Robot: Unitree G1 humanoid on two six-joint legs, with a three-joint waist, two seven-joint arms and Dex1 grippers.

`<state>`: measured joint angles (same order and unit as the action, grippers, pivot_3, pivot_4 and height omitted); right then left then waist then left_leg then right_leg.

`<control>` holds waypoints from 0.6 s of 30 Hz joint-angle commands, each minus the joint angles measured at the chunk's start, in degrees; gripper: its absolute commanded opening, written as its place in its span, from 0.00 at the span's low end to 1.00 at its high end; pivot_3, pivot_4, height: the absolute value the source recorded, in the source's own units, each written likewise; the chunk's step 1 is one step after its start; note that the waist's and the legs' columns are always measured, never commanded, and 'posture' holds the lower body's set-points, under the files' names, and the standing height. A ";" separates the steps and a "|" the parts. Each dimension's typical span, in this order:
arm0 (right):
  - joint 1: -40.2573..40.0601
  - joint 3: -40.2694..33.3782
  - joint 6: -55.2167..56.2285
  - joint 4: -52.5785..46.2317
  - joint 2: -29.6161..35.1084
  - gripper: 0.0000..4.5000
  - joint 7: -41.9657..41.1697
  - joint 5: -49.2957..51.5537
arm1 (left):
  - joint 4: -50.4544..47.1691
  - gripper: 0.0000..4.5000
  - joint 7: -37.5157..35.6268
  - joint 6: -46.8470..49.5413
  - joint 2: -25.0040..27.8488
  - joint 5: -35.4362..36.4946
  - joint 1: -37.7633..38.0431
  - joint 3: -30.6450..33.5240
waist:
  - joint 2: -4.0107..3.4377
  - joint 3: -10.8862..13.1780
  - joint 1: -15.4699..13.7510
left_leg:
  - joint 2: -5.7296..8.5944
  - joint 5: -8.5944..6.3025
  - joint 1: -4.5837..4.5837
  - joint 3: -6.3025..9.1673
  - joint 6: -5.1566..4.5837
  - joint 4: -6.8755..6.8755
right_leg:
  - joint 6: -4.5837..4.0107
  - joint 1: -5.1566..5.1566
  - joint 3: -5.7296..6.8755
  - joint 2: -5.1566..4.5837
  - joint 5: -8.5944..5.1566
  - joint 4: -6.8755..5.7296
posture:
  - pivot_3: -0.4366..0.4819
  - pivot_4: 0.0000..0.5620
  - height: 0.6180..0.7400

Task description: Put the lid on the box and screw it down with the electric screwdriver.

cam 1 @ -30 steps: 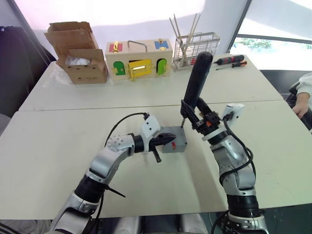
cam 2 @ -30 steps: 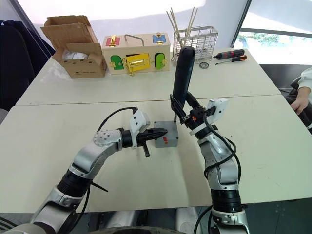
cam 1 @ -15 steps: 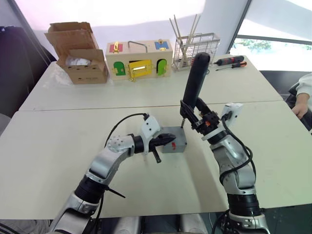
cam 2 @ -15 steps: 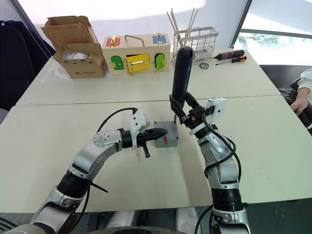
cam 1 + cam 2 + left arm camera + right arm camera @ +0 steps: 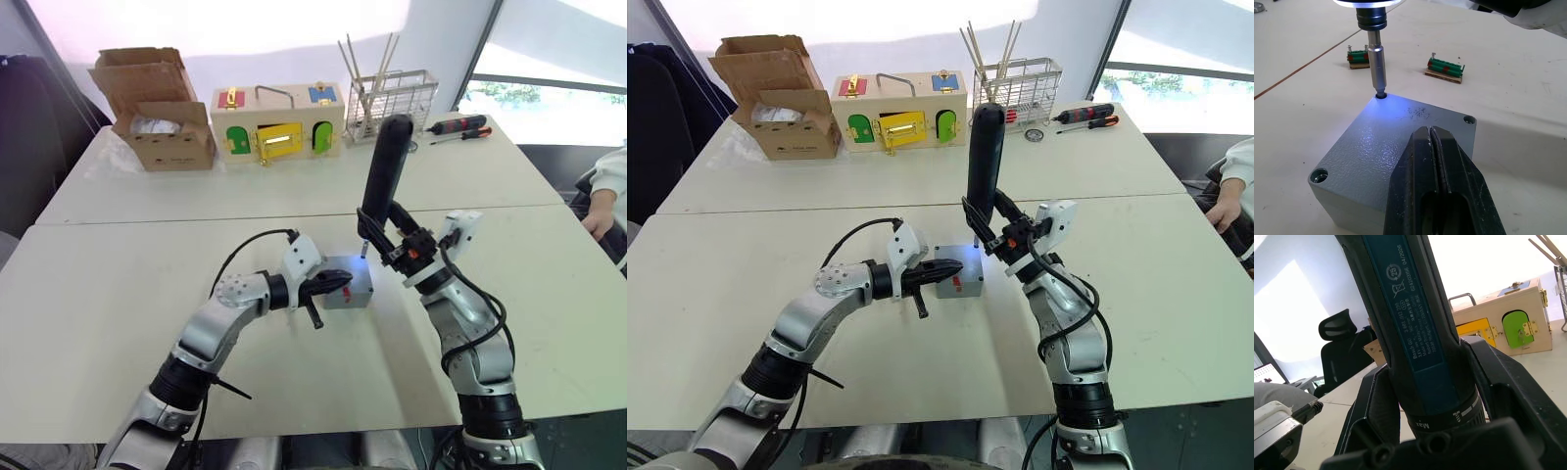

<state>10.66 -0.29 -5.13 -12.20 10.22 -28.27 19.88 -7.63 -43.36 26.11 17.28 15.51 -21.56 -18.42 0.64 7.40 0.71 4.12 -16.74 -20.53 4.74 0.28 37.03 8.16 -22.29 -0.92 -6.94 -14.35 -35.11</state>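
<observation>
Mid-frame on the bench, the lid (image 5: 1400, 142) sits on the box (image 5: 350, 297). The left gripper (image 5: 1437, 161), jaws closed together, presses it down. The right gripper (image 5: 400, 251) clamps the electric screwdriver (image 5: 383, 171), bit seated in a corner screw; driving looks underway, other corners next.

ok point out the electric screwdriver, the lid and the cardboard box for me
electric screwdriver (image 5: 983, 162), right eye view, on the middle of its black body
lid (image 5: 1400, 147), left wrist view, on its flat grey top, lit blue by the tool's light
cardboard box (image 5: 176, 145), left eye view, on its front wall
</observation>
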 commanded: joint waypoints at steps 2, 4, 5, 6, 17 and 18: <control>-3.88 2.72 -4.22 5.50 0.28 0.43 -0.34 -1.27 | -0.79 0.00 0.03 0.41 -0.11 -0.09 0.10 0.25 | 0.00 0.00 0.00 | 0.00 0.00 0.01 0.00 0.00 0.00 | 0.00 -0.01 0.00 0.00 0.00 0.00 | 0.48 0.27 0.95; -3.63 2.54 -4.21 5.42 0.34 0.43 -0.30 -1.21 | -0.71 0.00 0.03 0.39 -0.15 -0.08 0.06 0.25 | 0.00 0.00 0.00 | 0.00 0.00 0.01 0.00 0.00 0.00 | 0.00 -0.01 0.00 0.00 0.00 0.00 | 0.48 0.27 0.95; -3.46 2.45 -4.26 5.34 0.40 0.43 -0.30 -1.15 | -0.63 0.00 0.04 0.38 -0.20 -0.09 0.02 0.24 | 0.00 0.00 -0.01 | -0.01 0.00 0.01 0.00 0.00 0.00 | 0.00 -0.01 0.00 0.01 0.00 0.00 | 0.48 0.27 0.95; -3.33 2.38 -4.31 5.27 0.44 0.43 -0.29 -1.10 | -0.58 0.00 0.05 0.36 -0.23 -0.10 -0.01 0.24 | 0.00 0.00 -0.01 | -0.01 0.00 0.01 0.00 0.00 0.00 | 0.00 -0.01 0.00 0.01 0.00 0.00 | 0.48 0.27 0.95; 1.35 -2.50 -11.25 -6.71 4.09 0.43 1.99 4.95 | -1.31 0.00 -0.24 0.12 0.10 0.48 1.10 0.94 | -0.17 0.27 -0.13 | -0.01 -0.01 -0.10 0.01 0.01 0.00 | -0.01 -0.06 -0.01 0.00 -0.01 0.02 | 0.48 0.27 0.95; 2.19 -3.37 -12.65 -8.48 4.47 0.43 2.58 6.36 | -1.34 0.00 -0.34 0.01 0.21 0.56 1.27 1.09 | -0.23 0.32 -0.15 | -0.01 -0.01 -0.14 0.02 0.01 0.00 | -0.01 -0.11 0.00 0.00 -0.01 0.03 | 0.48 0.27 0.95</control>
<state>12.29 -2.64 -14.05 -17.95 14.03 -26.64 23.75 -8.23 -43.47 25.80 16.94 15.74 -20.96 -18.15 0.41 7.73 0.56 4.12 -16.75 -20.77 4.76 0.28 37.03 8.15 -22.49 -0.92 -6.94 -14.36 -35.09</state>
